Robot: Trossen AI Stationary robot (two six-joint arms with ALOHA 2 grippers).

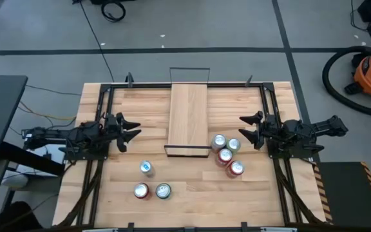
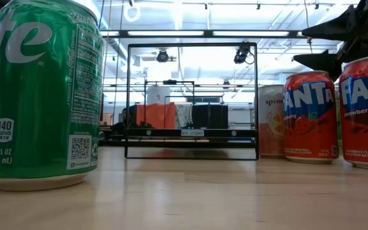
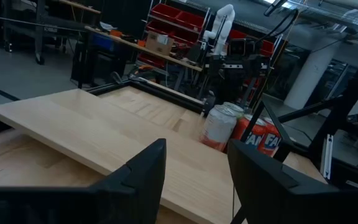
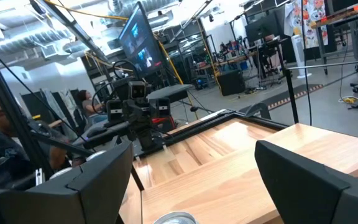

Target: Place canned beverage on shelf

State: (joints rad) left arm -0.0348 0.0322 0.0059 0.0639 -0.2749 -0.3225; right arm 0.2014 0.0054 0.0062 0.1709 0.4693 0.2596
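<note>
Wood slat table [image 1: 121, 206] takes up the middle of the high view; shelf [image 1: 188, 116] lies flat along its middle, bare, thin black wire rails at both short ends.

Left gripper [image 1: 132, 128] hovers at the left edge, fingers spread, pinching nothing. Right gripper [image 1: 248, 128] hovers at the right edge, fingers spread too, nothing held. Both sit well apart from any can.

Cans: 7 in all, none on the shelf.
- Cluster of 4 [image 1: 226, 153] just off the shelf's near right corner, packed touching or nearly so. 2 silver-topped, 2 red; low view reads Fanta strawberry on the red ones.
- Loose group of 3 [image 1: 152, 182] near the front, left of centre. Green can [image 2: 40, 96] stands upright, label clean, no dents seen.

Task looks not yet begun.

Risks, as judged:
- Cluster is tight; spread fingers coming down on 1 can would likely bump its neighbours and topple them.
- Wire rail stands beside the cluster; a low carry could clip it.
- Shelf is narrow; an off-centre set-down could leave a can at its long edge.
</note>
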